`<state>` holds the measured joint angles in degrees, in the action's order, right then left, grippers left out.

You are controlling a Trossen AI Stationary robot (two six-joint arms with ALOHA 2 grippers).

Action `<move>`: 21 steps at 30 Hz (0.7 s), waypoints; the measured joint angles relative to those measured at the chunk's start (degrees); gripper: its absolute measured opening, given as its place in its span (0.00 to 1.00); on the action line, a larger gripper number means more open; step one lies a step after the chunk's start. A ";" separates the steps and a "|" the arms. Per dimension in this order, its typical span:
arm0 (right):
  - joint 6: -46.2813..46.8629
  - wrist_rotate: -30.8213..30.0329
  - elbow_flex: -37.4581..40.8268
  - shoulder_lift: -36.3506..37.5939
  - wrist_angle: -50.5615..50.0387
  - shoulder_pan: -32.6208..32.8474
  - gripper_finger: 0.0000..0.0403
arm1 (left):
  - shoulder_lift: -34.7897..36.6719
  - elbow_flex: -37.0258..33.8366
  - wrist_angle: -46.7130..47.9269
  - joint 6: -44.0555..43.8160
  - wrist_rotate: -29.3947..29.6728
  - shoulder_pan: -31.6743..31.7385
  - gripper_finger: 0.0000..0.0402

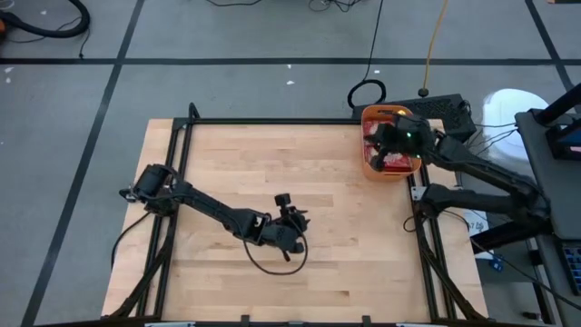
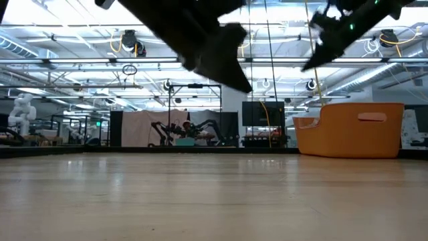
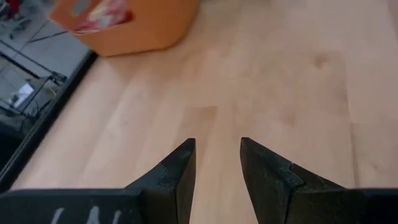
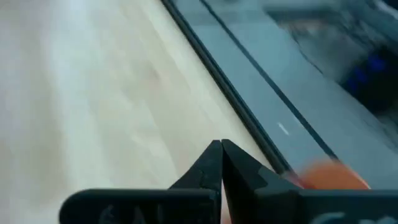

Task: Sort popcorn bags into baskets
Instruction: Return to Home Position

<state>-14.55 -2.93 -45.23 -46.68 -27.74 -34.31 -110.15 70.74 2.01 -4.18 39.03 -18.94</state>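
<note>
My right gripper [image 4: 221, 144] hangs over the orange bin [image 2: 348, 134] at the table's two o'clock corner, fingers pressed together on nothing. My left gripper [image 3: 216, 142] hovers just past the middle of the table [image 1: 272, 154] toward six o'clock, fingers spread and empty. The popcorn bags [image 1: 397, 163] lie inside the bin. I see none on the wood, so I judge the sorting is done and only the retreat to home is left.

To do that well, I should lift the right arm straight up before swinging it back toward three o'clock. That way my fingers clear the bin's rim and don't catch its wall or drag it across the wood. The left arm should fold back toward nine o'clock, high enough to pass above the black frame [image 1: 272, 121] that edges the table. I would take both moves slowly and smoothly.

The bin is smooth moulded plastic with rounded corners, a scooped edge and a slot handle, and it looks light enough to slide if nudged. The packets are flat, glossy red film with pale centres. The tabletop is pale wood in long glued strips with a faint sheen, so it likely gives the bin little grip.
</note>
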 joint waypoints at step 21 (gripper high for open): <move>5.36 -6.22 10.48 -8.23 39.45 39.46 0.00 | 30.68 -28.47 -18.65 1.27 0.00 0.28 0.33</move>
<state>-9.18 -9.16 -34.75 -54.91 11.71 5.15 -79.47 42.27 -16.64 -2.91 39.03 -18.65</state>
